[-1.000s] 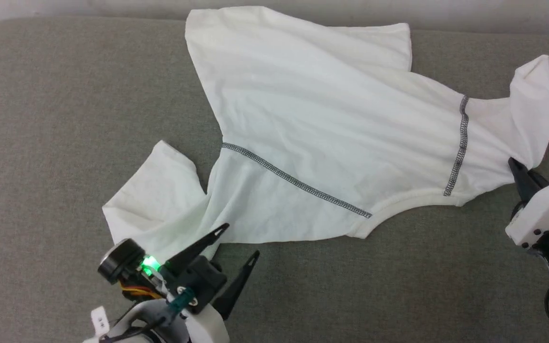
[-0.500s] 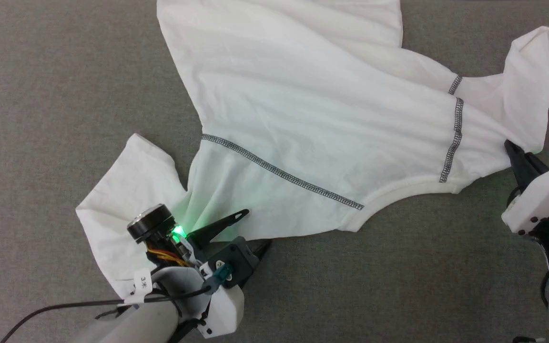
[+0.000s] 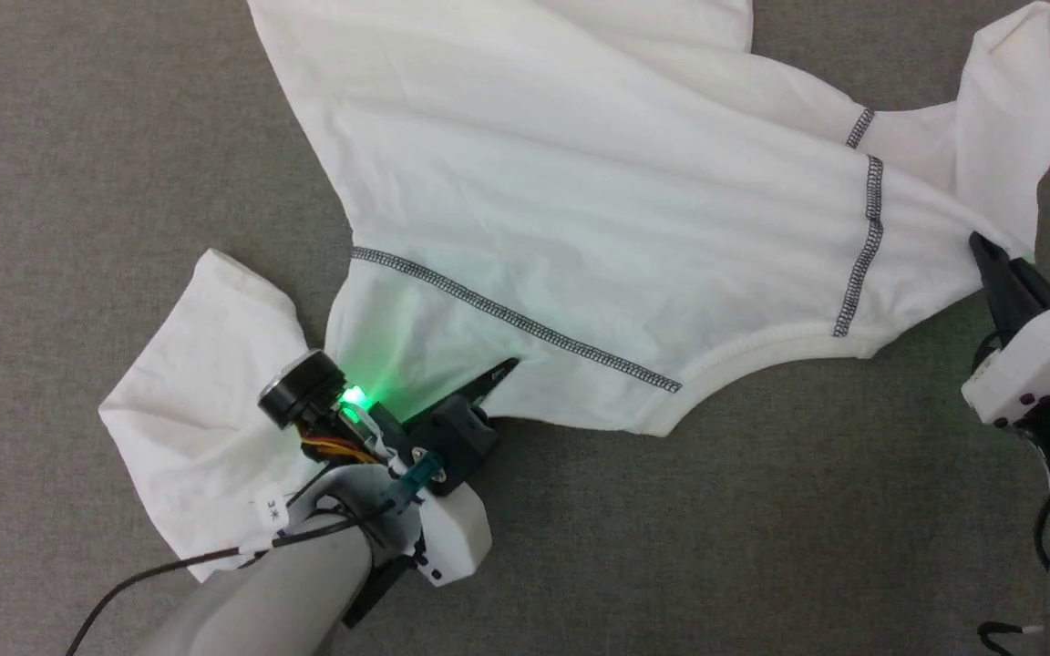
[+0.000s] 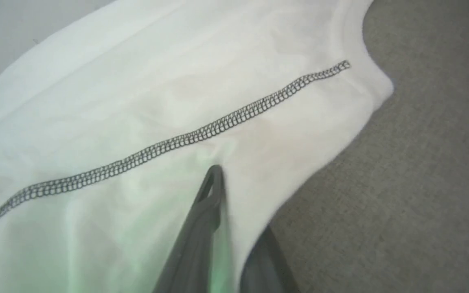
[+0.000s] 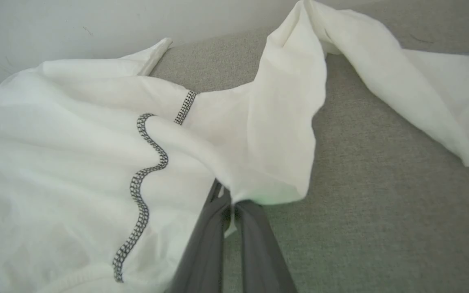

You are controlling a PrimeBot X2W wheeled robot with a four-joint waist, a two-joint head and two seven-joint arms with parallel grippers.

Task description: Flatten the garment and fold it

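Garment [image 3: 580,182] edges inside both jaws

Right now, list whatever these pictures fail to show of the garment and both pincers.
The garment: far edge, head view, cut off by the top of the picture.
The left pincer: lower finger's tip, left wrist view, under the garment's edge; whether it grips is unclear.
The right pincer: fingertips, right wrist view, buried in the pinched fold.

A bench [image 3: 69,128] covered in grey-green woven fabric spreads across the head view. In the right wrist view, a plain pale wall [image 5: 55,24] rises behind its far edge.
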